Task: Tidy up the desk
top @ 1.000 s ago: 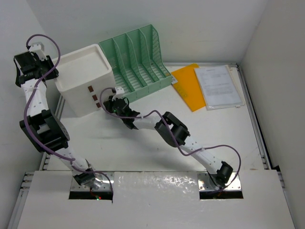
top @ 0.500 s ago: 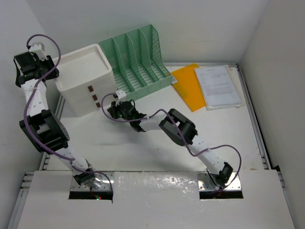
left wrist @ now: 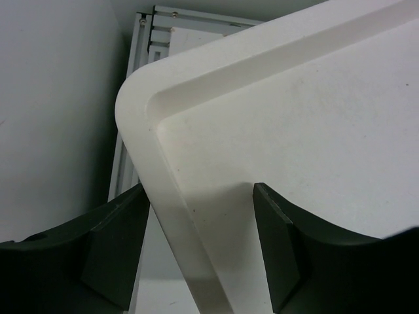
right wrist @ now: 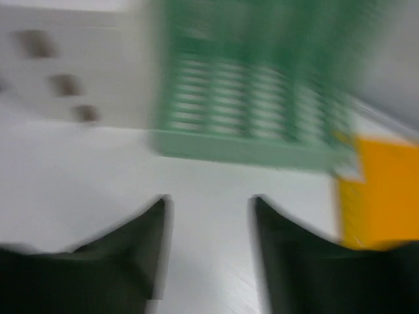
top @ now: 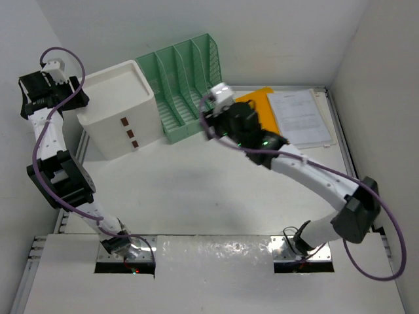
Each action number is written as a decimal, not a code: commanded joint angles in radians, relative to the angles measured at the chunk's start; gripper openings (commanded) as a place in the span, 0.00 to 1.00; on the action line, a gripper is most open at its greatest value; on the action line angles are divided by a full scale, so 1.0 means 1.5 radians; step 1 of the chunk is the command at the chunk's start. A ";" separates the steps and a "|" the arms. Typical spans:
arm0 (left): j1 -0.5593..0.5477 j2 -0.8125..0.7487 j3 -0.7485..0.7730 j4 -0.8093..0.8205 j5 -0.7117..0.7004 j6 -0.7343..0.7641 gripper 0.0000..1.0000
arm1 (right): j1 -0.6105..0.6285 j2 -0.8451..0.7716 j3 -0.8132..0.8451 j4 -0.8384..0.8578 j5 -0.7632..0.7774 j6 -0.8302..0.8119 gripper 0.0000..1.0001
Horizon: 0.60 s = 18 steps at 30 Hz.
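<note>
The surface (top: 196, 190) spans the cell under both arms; the orange folder (right wrist: 380, 190) and papers (top: 301, 118) lie loose at its far right, outside the green file rack (top: 186, 85) (so mostly undone, I judge). Jaws apart on both: the left claw (left wrist: 198, 190) straddles the white drawer box (top: 114, 108) corner rim, the right claw (right wrist: 209, 209) is empty near the rack.

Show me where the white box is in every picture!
Top: box at upper left.
Left wrist: box fills the frame, its corner between the left claw's fingers.
Right wrist: box at upper left, blurry.
Shared landmark: green rack right of the box, top and right wrist only.
</note>
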 commanded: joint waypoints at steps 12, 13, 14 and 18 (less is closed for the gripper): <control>-0.016 -0.110 -0.028 -0.140 0.109 0.035 0.65 | -0.659 -0.066 -0.435 0.132 -0.198 0.483 0.54; -0.017 -0.114 -0.030 -0.146 0.113 0.038 0.66 | -0.677 -0.062 -0.447 0.165 -0.199 0.497 0.57; -0.017 -0.118 -0.030 -0.148 0.115 0.043 0.66 | -0.680 -0.049 -0.458 0.170 -0.191 0.511 0.63; -0.019 -0.140 -0.035 -0.151 0.119 0.049 0.67 | -0.715 -0.002 -0.496 0.284 -0.173 0.576 0.66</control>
